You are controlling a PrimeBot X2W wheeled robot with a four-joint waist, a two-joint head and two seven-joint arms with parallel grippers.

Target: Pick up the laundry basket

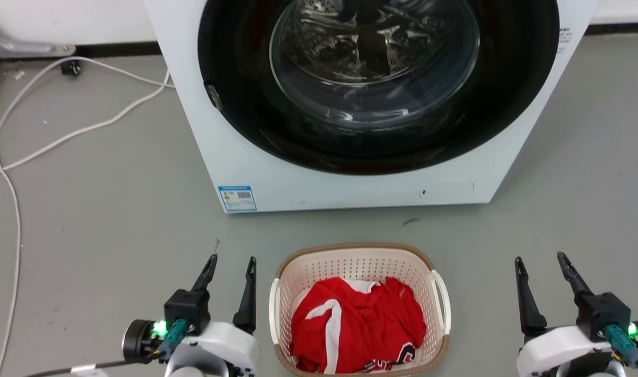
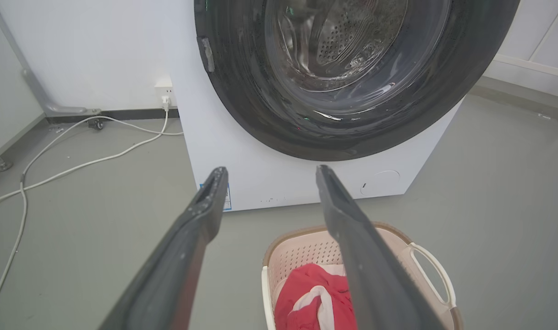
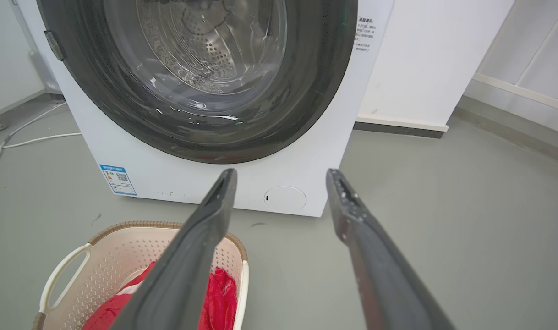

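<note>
The laundry basket point(image 1: 353, 245) sat on the floor point(image 1: 114, 209) in front of the washing machine point(image 1: 256, 157), a red garment point(image 1: 355, 319) heaped inside. The left gripper point(image 1: 232, 259) stood just beside it and the right gripper point(image 1: 539, 258) farther off on the other side, both spread wide and empty. This looked like the approach: next, each gripper would need to move in and close on a white side handle point(image 1: 444, 301).

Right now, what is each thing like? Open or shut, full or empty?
laundry basket: upright on the floor, holding clothes, not gripped.
red and white clothing: crumpled inside the basket.
washing machine door: shut.
left gripper: open, empty, beside the basket.
right gripper: open, empty, beside the basket.
white cable: lying loose on the floor.
</note>
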